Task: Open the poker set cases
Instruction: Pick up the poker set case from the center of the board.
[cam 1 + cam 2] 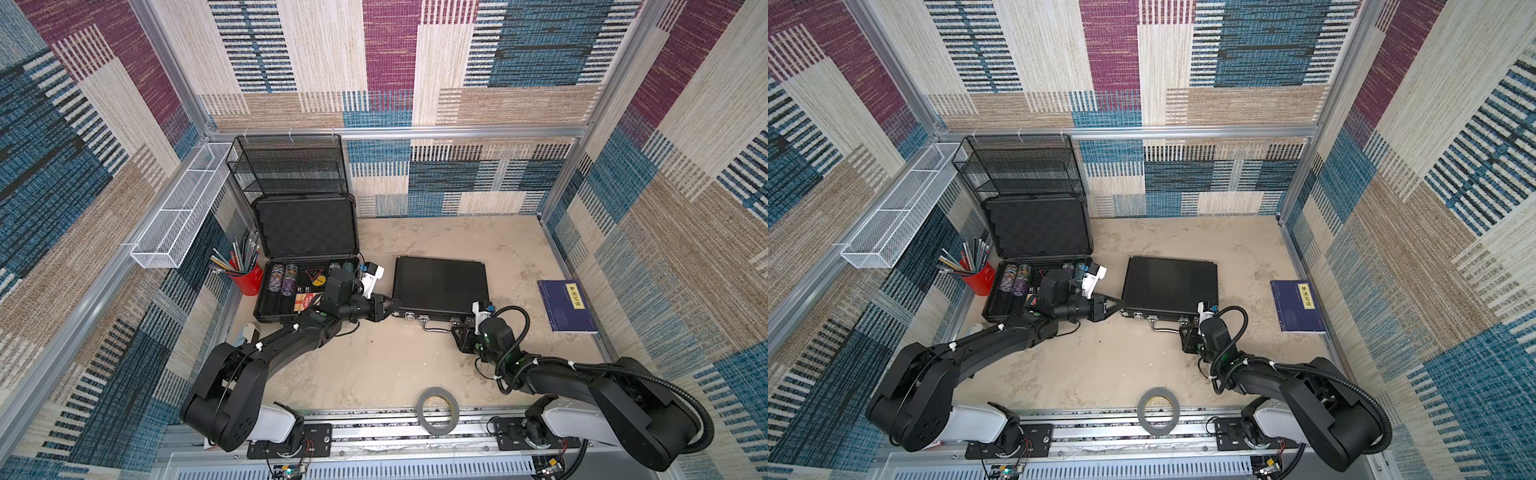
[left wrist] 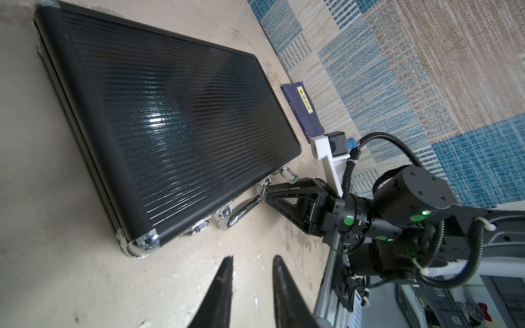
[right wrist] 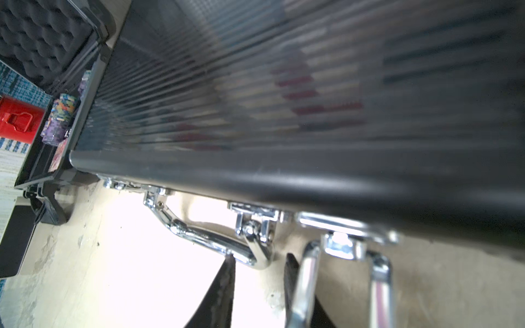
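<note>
In a top view, one black case [image 1: 305,228] beside the other stands open with poker chips showing, so we think that one is done. The other black case lies flat and shut. The left gripper [image 1: 390,305] is high above its near corner, and the right gripper [image 1: 457,328] is at its front edge. A blue book [image 1: 567,305] lies on the case's other side. Its yellow label has Chinese signs too small for us to read.

In the left wrist view, the left gripper [image 2: 251,258] has its fingers apart and empty, well above the case's shiny corner.

In the right wrist view, the right gripper [image 3: 260,259] has its fingers a little apart around the bend of the silver handle [image 3: 199,235]. We cannot tell if they squeeze it. The silver latch [image 3: 341,244] beside it looks flipped out. Next, we think, both latches must be free, then the lid lifted. We see no brand name.
</note>
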You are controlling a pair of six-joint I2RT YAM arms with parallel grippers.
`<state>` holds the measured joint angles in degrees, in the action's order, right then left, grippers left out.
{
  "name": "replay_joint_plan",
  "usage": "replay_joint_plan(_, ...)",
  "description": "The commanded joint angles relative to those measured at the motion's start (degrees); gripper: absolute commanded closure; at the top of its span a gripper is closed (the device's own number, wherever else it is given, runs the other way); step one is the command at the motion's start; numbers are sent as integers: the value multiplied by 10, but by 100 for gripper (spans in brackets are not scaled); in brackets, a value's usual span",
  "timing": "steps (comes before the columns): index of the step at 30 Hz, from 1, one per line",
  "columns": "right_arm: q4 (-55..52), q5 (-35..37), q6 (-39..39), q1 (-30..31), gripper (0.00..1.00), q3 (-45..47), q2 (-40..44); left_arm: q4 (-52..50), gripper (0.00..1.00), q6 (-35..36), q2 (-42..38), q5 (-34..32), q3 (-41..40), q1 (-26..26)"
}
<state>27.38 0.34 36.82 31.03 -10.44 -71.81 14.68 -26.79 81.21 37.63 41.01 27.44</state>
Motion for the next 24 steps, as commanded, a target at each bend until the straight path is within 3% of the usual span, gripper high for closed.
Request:
replay_joint_plan(1, 51, 39, 10, 9, 71, -5, -10, -3, 73, 15, -5, -3, -3, 0)
replay_joint_plan(10, 102, 63, 32, 19, 74, -4, -80, -11, 73, 19, -18, -11, -11, 0)
replay_joint_plan(14, 112, 77, 39, 22, 81, -6, -91, -11, 73, 17, -18, -11, -13, 0)
replay_joint_plan(21, 50, 109, 38, 26, 99, -22, 1, 1, 73, 11, -15, -11, -15, -1)
replay_joint_plan(24, 17, 120, 37, 26, 100, -35, 44, 15, 73, 2, -11, -9, -18, -1)
